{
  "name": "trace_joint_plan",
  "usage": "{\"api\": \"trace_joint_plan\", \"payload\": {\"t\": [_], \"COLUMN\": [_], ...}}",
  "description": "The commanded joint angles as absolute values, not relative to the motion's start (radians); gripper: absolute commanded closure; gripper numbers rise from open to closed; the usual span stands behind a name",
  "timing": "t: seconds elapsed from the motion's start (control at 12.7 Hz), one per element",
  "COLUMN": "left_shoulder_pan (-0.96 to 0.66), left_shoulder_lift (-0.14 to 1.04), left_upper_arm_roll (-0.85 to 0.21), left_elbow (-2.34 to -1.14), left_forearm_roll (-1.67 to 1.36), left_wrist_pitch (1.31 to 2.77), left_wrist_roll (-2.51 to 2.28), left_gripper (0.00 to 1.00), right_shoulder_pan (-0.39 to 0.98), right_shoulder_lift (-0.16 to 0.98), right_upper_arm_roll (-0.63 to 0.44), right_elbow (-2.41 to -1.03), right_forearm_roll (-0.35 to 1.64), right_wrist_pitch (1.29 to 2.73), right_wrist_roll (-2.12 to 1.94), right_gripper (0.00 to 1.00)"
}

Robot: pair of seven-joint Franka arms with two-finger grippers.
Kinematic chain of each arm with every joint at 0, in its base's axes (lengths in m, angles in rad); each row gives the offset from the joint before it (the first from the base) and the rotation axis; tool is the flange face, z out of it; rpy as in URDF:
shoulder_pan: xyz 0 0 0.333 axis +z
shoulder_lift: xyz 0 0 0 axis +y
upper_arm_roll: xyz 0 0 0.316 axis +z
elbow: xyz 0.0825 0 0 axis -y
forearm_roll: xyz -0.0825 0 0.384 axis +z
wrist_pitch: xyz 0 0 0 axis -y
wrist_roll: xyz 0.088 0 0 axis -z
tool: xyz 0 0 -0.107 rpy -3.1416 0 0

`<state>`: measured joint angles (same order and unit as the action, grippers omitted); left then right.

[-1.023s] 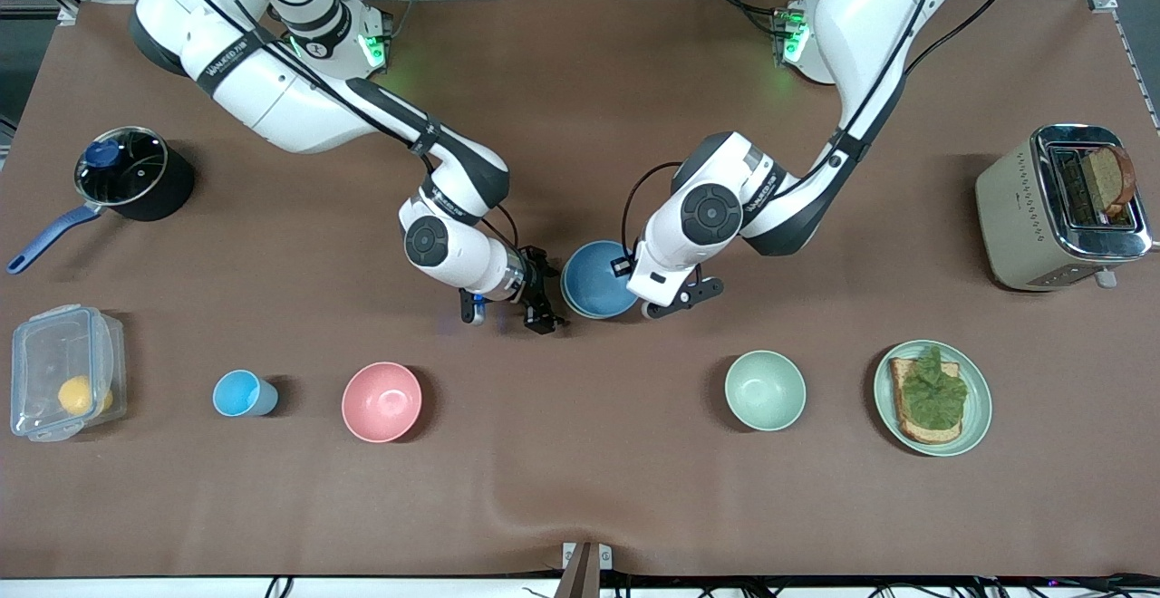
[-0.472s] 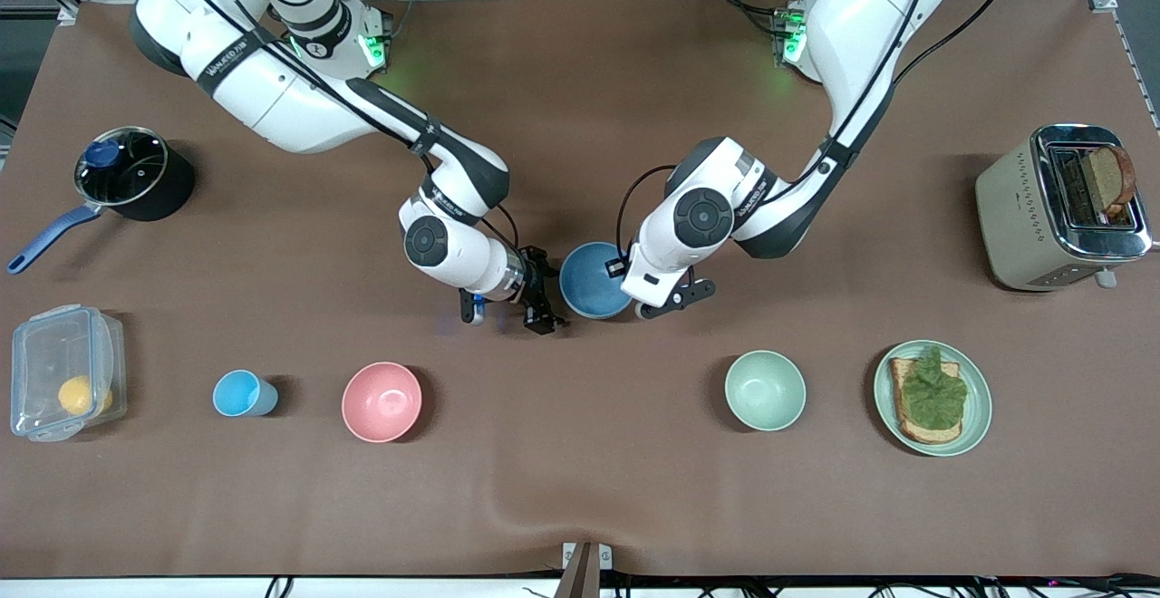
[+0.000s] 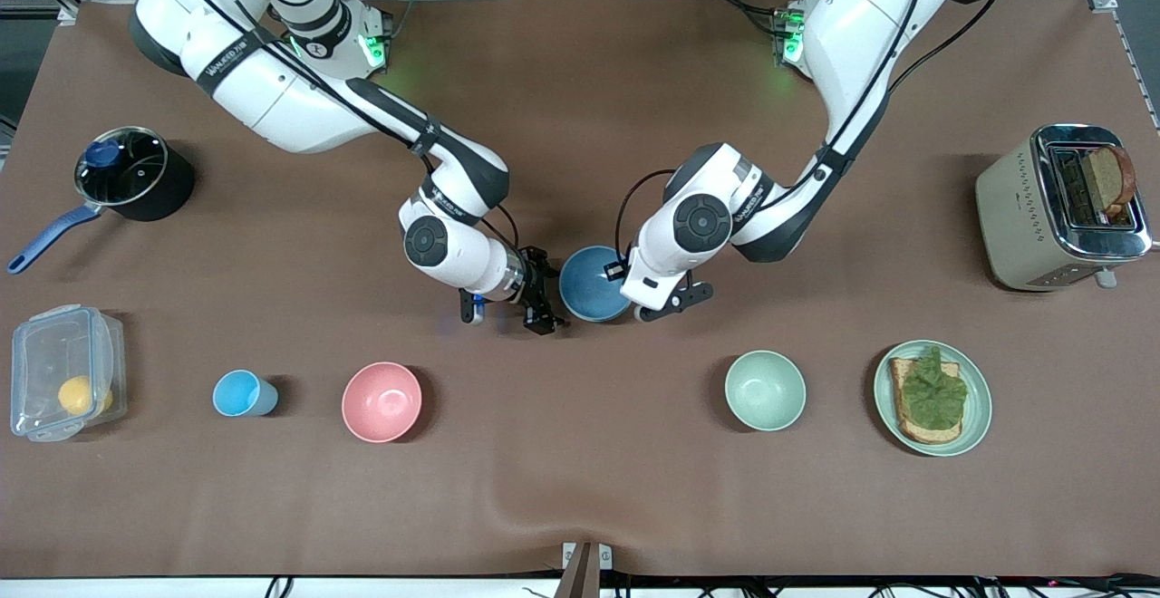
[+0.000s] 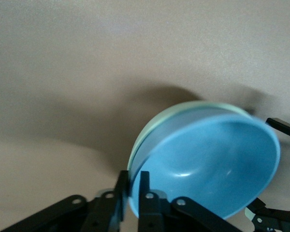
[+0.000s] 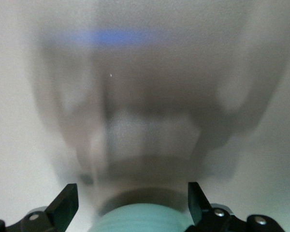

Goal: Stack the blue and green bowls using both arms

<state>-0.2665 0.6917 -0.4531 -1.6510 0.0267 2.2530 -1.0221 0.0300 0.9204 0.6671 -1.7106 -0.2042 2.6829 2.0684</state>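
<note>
The blue bowl point(image 3: 591, 283) sits nested inside the green bowl at the table's middle, between the two grippers. In the front view the green bowl is hidden under it. In the left wrist view the green bowl's rim point(image 4: 188, 109) shows around the blue bowl point(image 4: 217, 169). My left gripper point(image 3: 629, 294) point(image 4: 133, 177) is shut on the two rims, one finger inside the blue bowl and one outside. My right gripper point(image 3: 505, 312) point(image 5: 130, 193) is open just beside the bowls, toward the right arm's end, holding nothing.
Nearer the front camera stand a blue cup point(image 3: 239, 393), a pink bowl point(image 3: 381, 401), a paler mint bowl point(image 3: 765, 390) and a plate point(image 3: 976, 417) with toast. A toaster point(image 3: 1056, 208) stands at the left arm's end. A pot point(image 3: 136, 174) and a plastic box point(image 3: 62, 371) stand at the right arm's end.
The left gripper has lowered the blue bowl slightly toward the table, and the bowl now sits more level. The right arm has not moved.
</note>
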Motion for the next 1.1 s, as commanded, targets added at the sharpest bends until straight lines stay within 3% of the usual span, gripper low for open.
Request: {"api": "trace_joint_plan", "payload": {"t": [0.0,0.24,0.47,0.79,1.02], "left_shoulder_pan": [-0.278,-0.270,-0.252,-0.149,-0.065], "left_shoulder_lift": [0.698,0.672,0.582,0.399,0.269], "left_upper_arm_roll": [-0.446,-0.446,-0.445,-0.442,-0.442], "left_elbow": [-1.637,-1.637,-1.641,-1.640,-1.638], "left_forearm_roll": [0.051,0.052,0.052,0.115,0.132], "left_wrist_pitch": [2.263,2.261,2.228,2.096,1.999], "left_wrist_roll": [-1.051,-1.063,-1.086,-1.072,-1.066], "left_gripper": [0.00,0.00,0.00,0.00,0.00], "right_shoulder_pan": [0.034,0.026,-0.015,-0.133,-0.175], "right_shoulder_lift": [0.923,0.916,0.885,0.870,0.868], "right_upper_arm_roll": [0.666,0.666,0.681,0.787,0.824], "right_elbow": [-1.707,-1.709,-1.704,-1.586,-1.524], "right_forearm_roll": [-0.210,-0.209,-0.210,-0.210,-0.210], "right_wrist_pitch": [2.709,2.694,2.548,2.139,1.946], "right_wrist_roll": [2.118,2.115,2.112,2.088,2.037], "right_gripper": [0.00,0.00,0.00,0.00,0.00]}}
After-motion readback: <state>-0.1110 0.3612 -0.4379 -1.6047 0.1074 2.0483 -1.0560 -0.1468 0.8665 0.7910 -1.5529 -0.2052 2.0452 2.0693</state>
